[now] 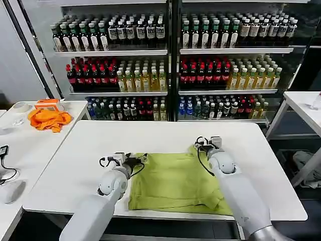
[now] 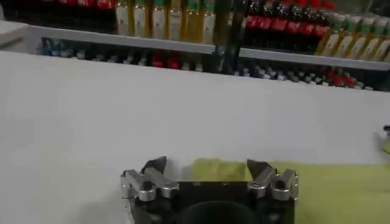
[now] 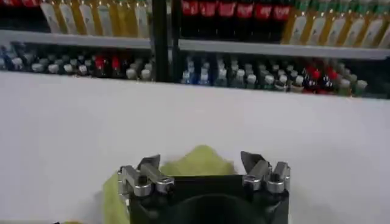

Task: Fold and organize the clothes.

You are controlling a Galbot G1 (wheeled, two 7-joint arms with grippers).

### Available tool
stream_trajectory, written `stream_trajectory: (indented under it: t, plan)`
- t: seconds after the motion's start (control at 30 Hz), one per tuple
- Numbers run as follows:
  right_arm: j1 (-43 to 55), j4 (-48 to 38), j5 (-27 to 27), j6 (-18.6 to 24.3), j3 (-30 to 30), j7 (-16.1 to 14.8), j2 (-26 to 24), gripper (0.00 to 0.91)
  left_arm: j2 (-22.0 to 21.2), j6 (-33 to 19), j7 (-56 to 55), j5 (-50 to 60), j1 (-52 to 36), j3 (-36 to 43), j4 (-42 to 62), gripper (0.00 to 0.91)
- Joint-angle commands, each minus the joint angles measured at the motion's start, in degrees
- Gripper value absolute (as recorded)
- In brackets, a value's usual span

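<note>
Head view: lime T-shirt (image 1: 175, 182) lies flat on the white table (image 1: 75, 165), toward its near edge. Left gripper (image 1: 142, 160) at the shirt's far left corner; right gripper (image 1: 200, 145) at the far right corner. Orange cloth (image 1: 49, 119) on a side table to the left. Bottle shelves (image 1: 170, 65) behind; labels unreadable, no lettering visible on shirt.

Left wrist view: fingers (image 2: 155, 165) apart, shirt edge between them.

Right wrist view: fingers (image 3: 250, 161) apart, a raised fold of shirt between them.

Right end effector (image 3: 202, 163) spread wide over T-shirt (image 3: 194, 161) corner, white table (image 3: 73, 128).
</note>
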Motion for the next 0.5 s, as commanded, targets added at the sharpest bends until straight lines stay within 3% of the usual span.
stream_trajectory:
  t: [0.03,0.5]
  plan:
    - [1.2,-3.7,0.3,-0.1,-1.0,0.1,1.5,0.0,-0.6,0.4,0.5,0.5,0.2,0.9,1.3,0.04]
    - [-1.5,1.5,0.8,1.0,-0.7,0.7,0.1,0.0,0.3,-0.3,1.7,-1.0,2.7,-0.2,-2.1,0.04]
